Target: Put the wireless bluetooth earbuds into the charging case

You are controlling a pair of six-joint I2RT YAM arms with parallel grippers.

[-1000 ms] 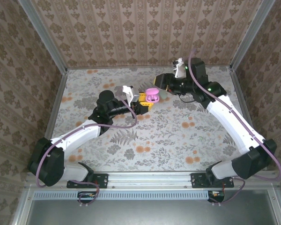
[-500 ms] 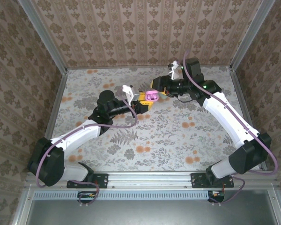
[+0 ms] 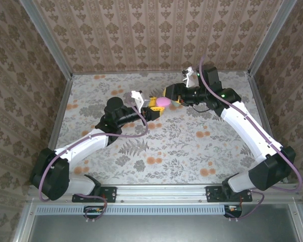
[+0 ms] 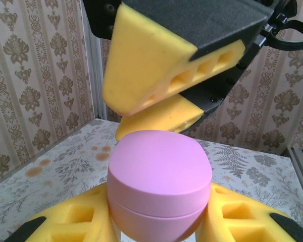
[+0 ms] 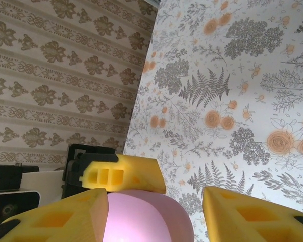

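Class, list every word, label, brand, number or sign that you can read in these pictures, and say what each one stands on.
None can be read.
The pink case is plain, with no logo showing.
The yellow pads are unmarked.
The wallpaper and the table cover carry only printed floral patterns, no lettering.

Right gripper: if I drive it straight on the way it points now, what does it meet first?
The pink case, held in the left gripper. It sits between the open jaws of the right gripper, so contact looks close, though the exact depth is unclear.
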